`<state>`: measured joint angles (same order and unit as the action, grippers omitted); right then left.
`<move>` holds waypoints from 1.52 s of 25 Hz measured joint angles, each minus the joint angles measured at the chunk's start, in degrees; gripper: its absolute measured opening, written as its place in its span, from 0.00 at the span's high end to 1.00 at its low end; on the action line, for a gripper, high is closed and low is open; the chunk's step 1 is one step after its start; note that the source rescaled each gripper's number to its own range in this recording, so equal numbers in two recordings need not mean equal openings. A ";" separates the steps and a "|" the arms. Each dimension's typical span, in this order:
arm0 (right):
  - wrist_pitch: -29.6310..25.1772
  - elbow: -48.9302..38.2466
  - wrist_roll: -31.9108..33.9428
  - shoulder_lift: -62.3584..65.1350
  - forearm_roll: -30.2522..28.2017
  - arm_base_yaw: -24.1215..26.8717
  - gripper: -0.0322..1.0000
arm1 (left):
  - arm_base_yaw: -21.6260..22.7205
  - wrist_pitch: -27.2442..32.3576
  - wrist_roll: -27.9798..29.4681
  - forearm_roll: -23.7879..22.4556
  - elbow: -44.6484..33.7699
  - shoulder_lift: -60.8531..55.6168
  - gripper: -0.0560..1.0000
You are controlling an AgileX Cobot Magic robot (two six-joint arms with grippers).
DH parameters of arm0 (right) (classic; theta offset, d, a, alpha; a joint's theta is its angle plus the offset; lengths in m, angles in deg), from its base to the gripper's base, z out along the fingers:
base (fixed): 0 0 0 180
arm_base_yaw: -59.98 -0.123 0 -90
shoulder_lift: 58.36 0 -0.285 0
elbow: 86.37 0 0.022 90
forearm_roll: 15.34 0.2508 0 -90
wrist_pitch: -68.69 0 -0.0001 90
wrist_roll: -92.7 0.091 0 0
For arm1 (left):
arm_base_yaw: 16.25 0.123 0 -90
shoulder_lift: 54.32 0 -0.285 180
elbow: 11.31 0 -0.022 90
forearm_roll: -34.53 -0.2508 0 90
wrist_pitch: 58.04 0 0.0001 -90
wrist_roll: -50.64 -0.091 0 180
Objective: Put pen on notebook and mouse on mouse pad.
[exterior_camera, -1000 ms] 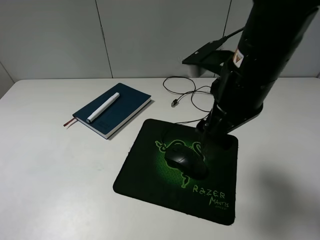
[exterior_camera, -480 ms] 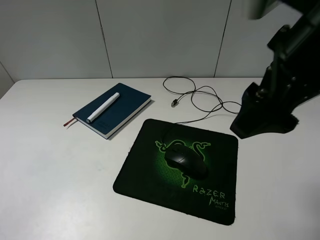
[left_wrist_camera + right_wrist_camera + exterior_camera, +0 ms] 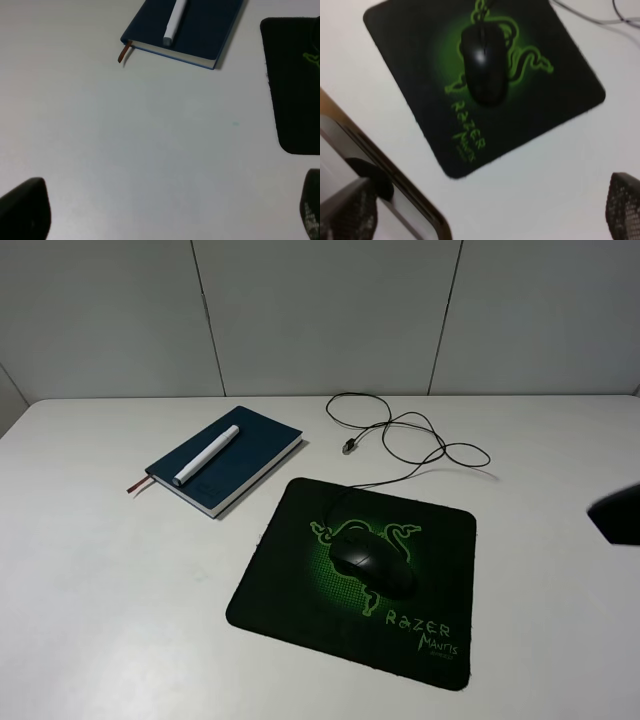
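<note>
Pen [image 3: 207, 455] flat along the cover of the notebook [image 3: 224, 459], roughly parallel to the long edge, clear of the ribbon bookmark [image 3: 123, 52] trailing off the near corner onto the table [image 3: 110, 580]; a stable resting spot, not prone to rolling off. Mouse [image 3: 372, 565] sitting squarely over the green logo in the middle of the mouse pad [image 3: 300, 585], cable [image 3: 415, 445] leading off the far edge and looping loosely across the white surface, plug end free, nothing pulling on it. Both placements apparently done, judging by how things lie. Left gripper [image 3: 160, 210] above bare table near the notebook, fingers spread wide at the two edges of the wrist view, nothing between them. Right gripper [image 3: 490, 207] likewise wide apart and empty, looking down at the pad and mouse from well above, only a dark sliver of that arm [image 3: 618, 515] showing at the edge of the high view. Both clear of the objects, the left still and the right still drawing away, presumably to leave the finished arrangement undisturbed.
</note>
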<state>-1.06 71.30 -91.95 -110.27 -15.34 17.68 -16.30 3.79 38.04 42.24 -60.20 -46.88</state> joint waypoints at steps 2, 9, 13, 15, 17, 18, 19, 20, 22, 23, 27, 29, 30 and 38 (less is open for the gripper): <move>0.00 -3.37 1.41 4.43 0.00 0.00 0.00 | 0.00 -0.04 0.00 0.00 0.00 0.00 0.00; -0.11 -10.41 6.17 18.55 0.00 1.14 0.00 | 0.00 -0.04 0.00 0.00 0.00 0.00 0.00; -0.11 -11.43 6.72 24.86 0.00 7.89 0.00 | 0.00 -0.04 0.00 0.00 0.00 0.00 0.00; -0.10 -11.82 6.73 28.08 0.00 12.29 0.00 | 0.00 -0.04 0.00 0.00 0.00 0.00 0.00; -0.10 -12.75 6.73 31.79 0.00 17.16 0.00 | 0.00 -0.04 0.00 0.00 0.00 0.00 0.00; -0.10 -13.31 6.73 33.67 0.00 19.15 0.00 | 0.00 -0.04 0.00 0.00 0.00 0.00 0.00; -0.10 -14.09 6.59 35.23 0.00 21.48 0.00 | 0.00 -0.04 0.00 0.00 0.00 0.00 0.00; -0.10 -14.97 6.60 37.01 0.00 23.75 0.00 | 0.00 -0.04 0.00 0.00 0.00 0.00 0.00; -0.10 -16.71 6.60 40.10 0.00 27.83 0.00 | 0.00 -0.04 0.00 0.00 0.00 0.00 0.00; -0.10 -17.74 6.60 41.64 0.00 30.00 0.00 | 0.00 -0.04 0.00 0.00 0.00 0.00 0.00; 0.93 -21.35 6.60 44.52 0.00 38.18 0.00 | 0.00 -0.04 0.00 0.00 0.00 0.00 0.00; 2.27 -22.72 6.60 44.51 0.00 41.23 0.00 | 0.00 -0.04 0.00 0.00 0.00 0.00 0.00; 3.11 -23.37 6.58 44.51 0.00 42.53 0.00 | 0.00 -0.04 0.00 0.00 0.00 0.00 0.00; 8.42 -25.02 6.58 44.51 -0.53 44.59 0.00 | 0.00 -0.04 0.00 0.00 0.00 0.00 0.00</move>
<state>7.35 46.28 -85.36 -65.76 -15.87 62.28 -16.30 3.74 38.04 42.24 -60.20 -46.88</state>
